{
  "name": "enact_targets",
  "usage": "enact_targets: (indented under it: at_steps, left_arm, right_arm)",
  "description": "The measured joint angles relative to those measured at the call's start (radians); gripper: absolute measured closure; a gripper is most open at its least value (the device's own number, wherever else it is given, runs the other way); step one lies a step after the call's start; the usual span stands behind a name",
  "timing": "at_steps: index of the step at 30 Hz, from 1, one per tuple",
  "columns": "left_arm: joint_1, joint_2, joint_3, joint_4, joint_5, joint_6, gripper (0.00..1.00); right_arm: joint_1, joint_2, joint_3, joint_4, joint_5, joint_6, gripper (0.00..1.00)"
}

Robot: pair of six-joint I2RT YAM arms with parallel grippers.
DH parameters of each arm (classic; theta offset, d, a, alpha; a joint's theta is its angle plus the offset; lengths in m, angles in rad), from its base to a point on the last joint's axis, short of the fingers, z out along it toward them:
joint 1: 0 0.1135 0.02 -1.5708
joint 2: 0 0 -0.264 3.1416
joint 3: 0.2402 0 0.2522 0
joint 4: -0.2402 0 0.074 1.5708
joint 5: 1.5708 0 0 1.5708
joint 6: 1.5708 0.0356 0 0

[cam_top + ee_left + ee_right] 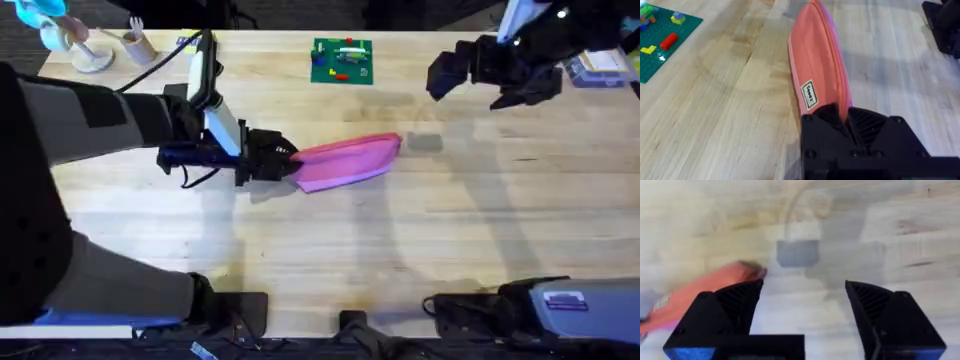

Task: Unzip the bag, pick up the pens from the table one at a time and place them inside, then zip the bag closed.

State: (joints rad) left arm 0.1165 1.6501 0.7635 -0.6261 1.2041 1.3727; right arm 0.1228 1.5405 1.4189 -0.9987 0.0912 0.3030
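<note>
Mid-desk (330, 240): pink pencil pouch (350, 160) lying flat, one end pinched by left gripper (288, 160). Toward far right corner, right gripper (445, 75) raised, fingers spread wide. Near far edge, green brick board (342, 61).

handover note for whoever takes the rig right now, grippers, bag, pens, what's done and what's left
Left gripper: shut on the near end of the bag, low at the table.
Right gripper: open, raised over the far right of the table, holding nothing.
Bag: flat on the table mid-board, looks zipped shut along its top edge.
Pens: I can't spot any on the table; whether they are inside the bag can't be told.
Left: confirm the pens are in and the zip is fully closed, then release.
</note>
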Motion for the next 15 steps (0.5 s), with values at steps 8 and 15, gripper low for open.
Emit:
enact_targets:
  at_steps: [8, 15]
  left_arm:
    - [0.0, 0.0, 0.0, -0.001, 0.0, 0.0, 0.957]
    - [0.0, 0.0, 0.0, 0.009, 0.011, -0.001, 0.017]
  right_arm:
    - [0.053, -0.149, 0.0, -0.13, 0.014, -0.044, 0.003]
    - [0.069, -0.321, 0.0, -0.161, 0.019, -0.087, 0.003]
